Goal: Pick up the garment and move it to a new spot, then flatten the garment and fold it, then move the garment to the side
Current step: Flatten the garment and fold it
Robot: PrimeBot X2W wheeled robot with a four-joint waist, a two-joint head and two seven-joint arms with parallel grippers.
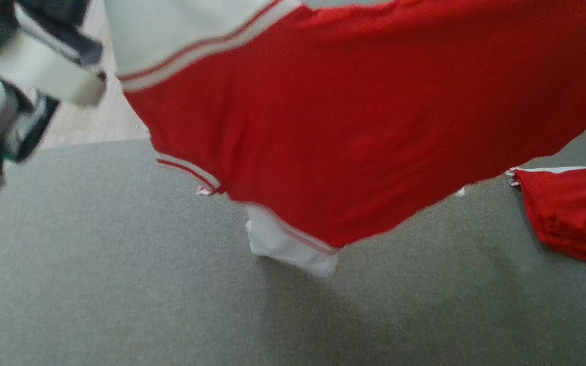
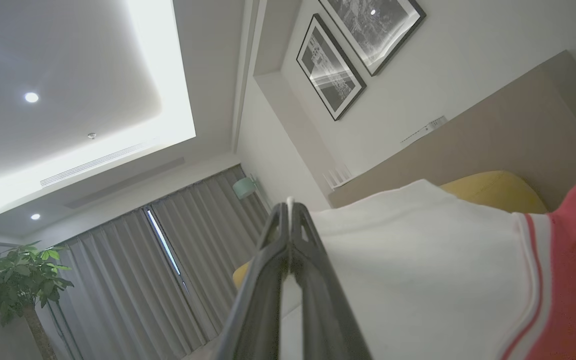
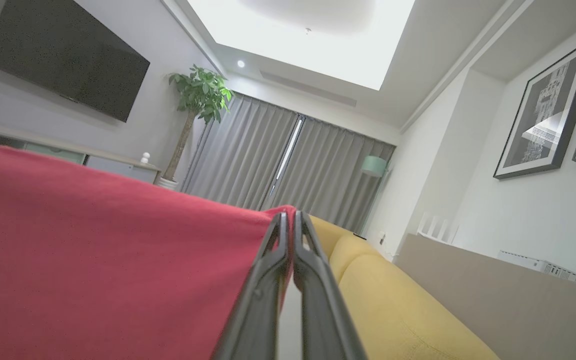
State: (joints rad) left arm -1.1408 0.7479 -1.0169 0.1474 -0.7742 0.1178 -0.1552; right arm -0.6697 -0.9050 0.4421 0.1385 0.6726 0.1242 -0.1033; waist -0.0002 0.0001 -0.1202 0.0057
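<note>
The garment (image 1: pixel 354 122) is a red shirt with white sleeves and red-and-white striped trim, stretched in the air across the head view; its lowest white sleeve (image 1: pixel 293 249) touches the grey surface (image 1: pixel 94 264). In the left wrist view my left gripper (image 2: pixel 290 210) is shut on the white sleeve edge of the garment (image 2: pixel 418 260). In the right wrist view my right gripper (image 3: pixel 290 220) is shut on a red corner of the garment (image 3: pixel 93 250). My pale left forearm (image 1: pixel 28 76) shows at the upper left of the head view.
A second red cloth (image 1: pixel 573 213) lies bunched near the grey surface's right edge. Wooden floor (image 1: pixel 99 117) lies beyond the surface's far edge. A yellow sofa (image 3: pixel 393 300) and a beige headboard panel (image 3: pixel 518 305) stand in the room, with grey curtains (image 3: pixel 288 160) behind.
</note>
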